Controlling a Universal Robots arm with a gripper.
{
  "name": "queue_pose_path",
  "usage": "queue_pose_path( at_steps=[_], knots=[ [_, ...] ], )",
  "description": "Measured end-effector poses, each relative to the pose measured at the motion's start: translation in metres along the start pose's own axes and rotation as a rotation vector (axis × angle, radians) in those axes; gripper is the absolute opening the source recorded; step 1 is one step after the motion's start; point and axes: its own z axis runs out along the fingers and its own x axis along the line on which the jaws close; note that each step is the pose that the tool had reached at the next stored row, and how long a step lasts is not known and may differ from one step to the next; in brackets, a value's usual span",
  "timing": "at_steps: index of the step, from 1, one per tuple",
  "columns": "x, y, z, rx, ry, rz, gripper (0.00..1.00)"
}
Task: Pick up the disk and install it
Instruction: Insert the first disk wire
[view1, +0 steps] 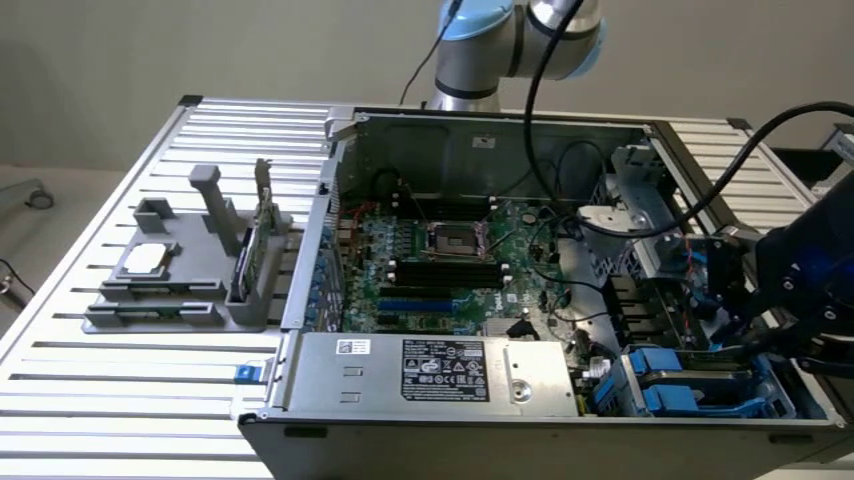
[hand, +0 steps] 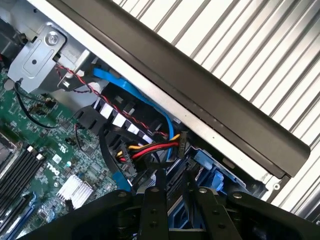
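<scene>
Two disk (view1: 674, 385) carriers, blue-framed, lie low in the drive bay at the corner of the open computer case (view1: 467, 420), exterior view's right. They are possibly seated. Claw (hand: 175, 200) hangs just above them; grip cannot be told. Pickup and seating both unconfirmed.

Open computer case (view1: 534, 440) on slatted table (view1: 120, 400), arm (view1: 805, 275) above blue drive bay (view1: 683, 388)

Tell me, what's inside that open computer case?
A green motherboard with black memory slots, a silver power supply box, cables and blue carriers in a corner bay. The arm covers part of that bay, so what lies beneath is hidden.
</scene>
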Motion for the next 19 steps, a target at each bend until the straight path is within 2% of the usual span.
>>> queue_pose_path(
  at_steps=[9, 19],
  knots=[
    [-0.0037, 0.0048, 0.0028, -0.0026, -0.0024, 0.028, 0.27],
    [-0.0021, 0.0095, 0.0057, -0.0002, -0.0018, 0.050, 0.27]
  ],
)
